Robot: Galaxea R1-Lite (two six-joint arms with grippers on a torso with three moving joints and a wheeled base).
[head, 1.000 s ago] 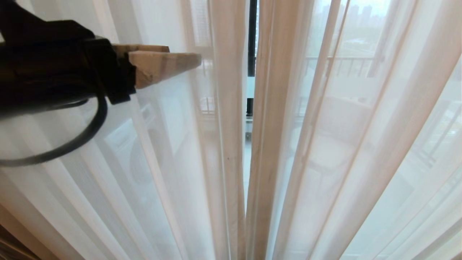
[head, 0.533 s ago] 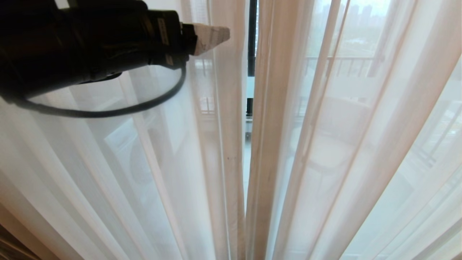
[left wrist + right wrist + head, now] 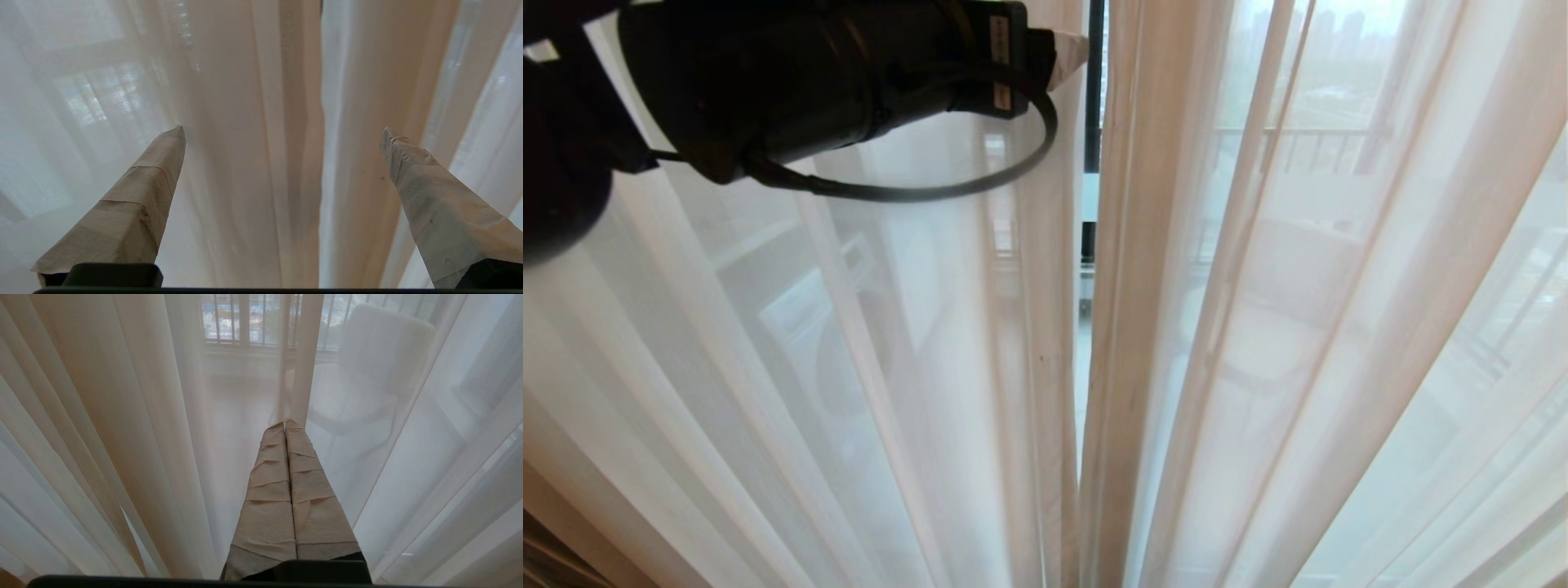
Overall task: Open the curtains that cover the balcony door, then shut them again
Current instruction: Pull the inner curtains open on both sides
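The curtains (image 3: 1258, 327) filled almost the whole head view: thin cream-white sheers that hung in long vertical folds, drawn together with only a narrow slit left between the two panels, a little to the right of the middle of the frame. Through this slit, in the upper middle of the frame, a black upright bar of the balcony door (image 3: 1095, 122) was visible, and behind the right panel a railing (image 3: 1298, 147) and a pale chair (image 3: 1290, 310) showed faintly through the fabric. The left gripper (image 3: 1068, 55) was in the upper part of the head view, at the end of a dark arm that came in from the upper left, with a black cable (image 3: 947, 189) looping under it; its taped tip was just beside the inner edge of the left panel, near the slit. In the left wrist view the left gripper (image 3: 282, 134) had its two taped fingers (image 3: 139, 204) spread wide with nothing between them, pointing at the folds on both sides of the slit. In the right wrist view the right gripper (image 3: 286, 424) had its fingers pressed together, empty, pointing at the sheers in the middle of the frame.
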